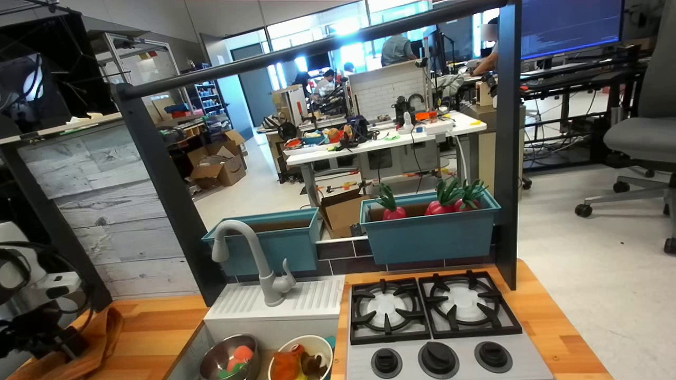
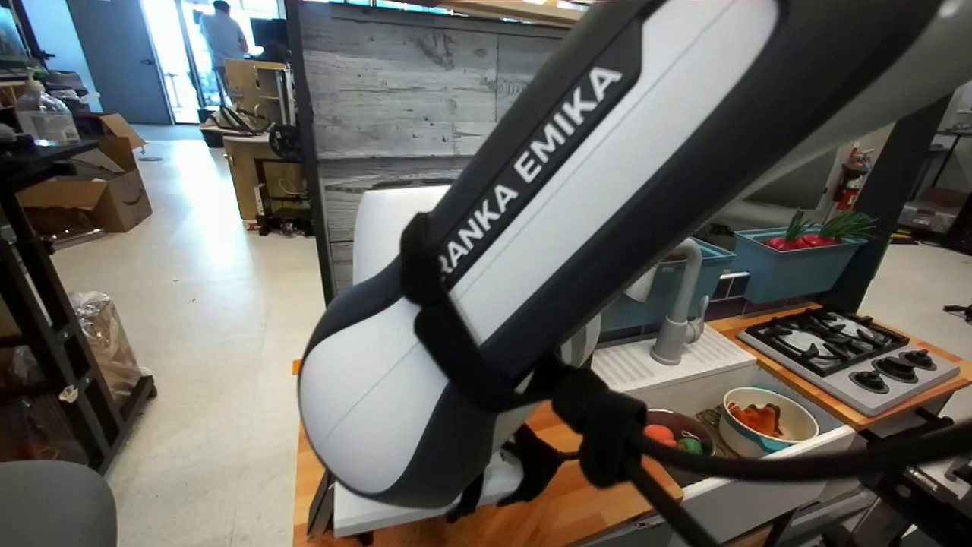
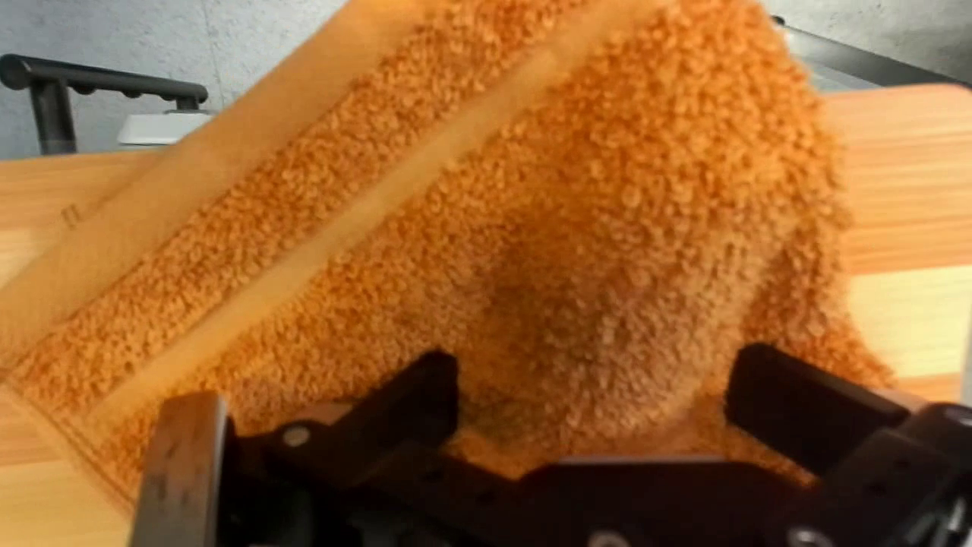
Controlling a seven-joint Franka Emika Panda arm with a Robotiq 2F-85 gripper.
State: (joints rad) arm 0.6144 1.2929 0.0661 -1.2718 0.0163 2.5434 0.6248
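Robot arm (image 2: 577,197): white caps "RANKA EMIKA" on dk strip (image 2: 517,181), ctr to upper ctr of an ext. view; runs diag., lower lt to upper rt.
Black strap (image 2: 421,258): nr ctr of same frame, hides start of 1st word.
Monitor (image 1: 570,26): upper rt of an ext. view, txt lines on blue scrn, too sm. to read.
Bottle (image 2: 45,114): upper lt, label blurred, can't read.
Extinguisher (image 2: 850,181): rt side, label too sm. to read.
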